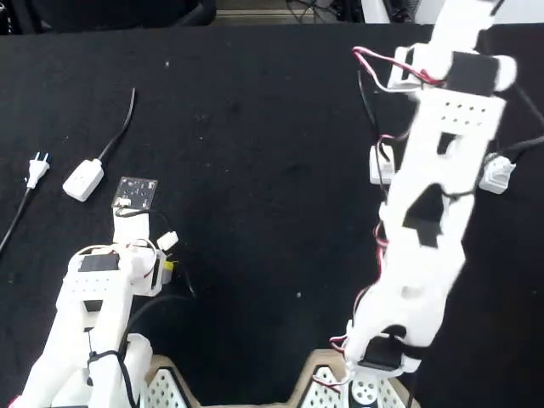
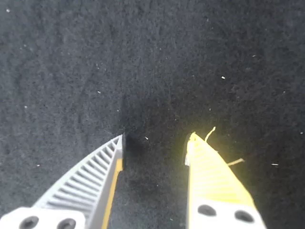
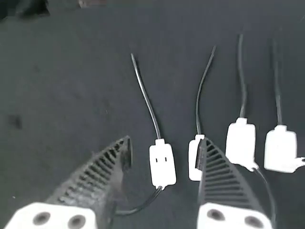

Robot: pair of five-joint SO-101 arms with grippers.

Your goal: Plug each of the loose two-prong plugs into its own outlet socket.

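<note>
Outlet socket (image 3: 162,164) between right gripper (image 3: 164,144) fingers (image 3: 214,171)

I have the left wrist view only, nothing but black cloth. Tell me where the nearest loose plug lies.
Observer: The high view shows a two-prong plug lying unplugged on the table's left side.
Operator: Name what's next to it.
Observer: A white socket lies just right of it, not touching it.
Operator: Report the right arm.
Observer: The right gripper is open over a slotted socket, which shows between its fingers in the right wrist view.
</note>
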